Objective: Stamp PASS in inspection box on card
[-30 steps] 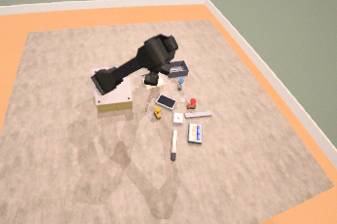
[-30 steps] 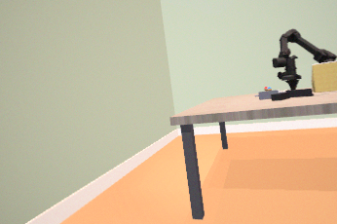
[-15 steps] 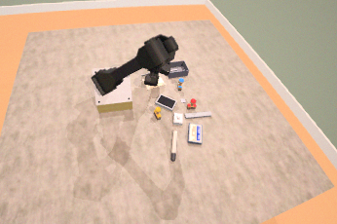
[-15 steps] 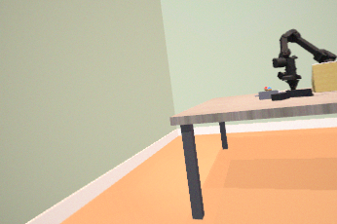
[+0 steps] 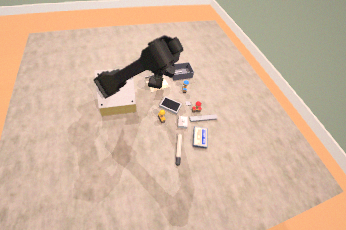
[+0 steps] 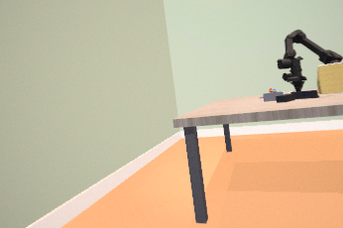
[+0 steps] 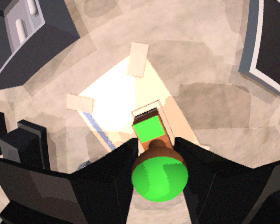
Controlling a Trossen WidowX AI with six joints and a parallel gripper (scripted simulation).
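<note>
The stamp (image 7: 160,179) has a round green knob, a brown neck and a block with a green top patch. My gripper (image 5: 155,84) (image 6: 297,89) (image 7: 156,143) is shut on its neck, pointing down over the card. The pale card (image 5: 164,85) (image 7: 112,90) is held by tape pieces. The thin outline of the inspection box (image 7: 146,106) shows beyond and beside the stamp block, which overlaps part of it. The stamp's underside is hidden; I cannot tell if it touches the card. A dark, light-rimmed pad (image 5: 170,105) lies nearby, probably the ink pad.
A dark tray (image 5: 183,71) (image 7: 55,45) stands beside the card. Small figures with blue (image 5: 185,86), red (image 5: 197,106) and yellow (image 5: 162,116) tops stand around the pad. A white block (image 5: 183,122), grey bar (image 5: 203,118), marker (image 5: 179,149) and blue-white box (image 5: 200,137) lie farther off.
</note>
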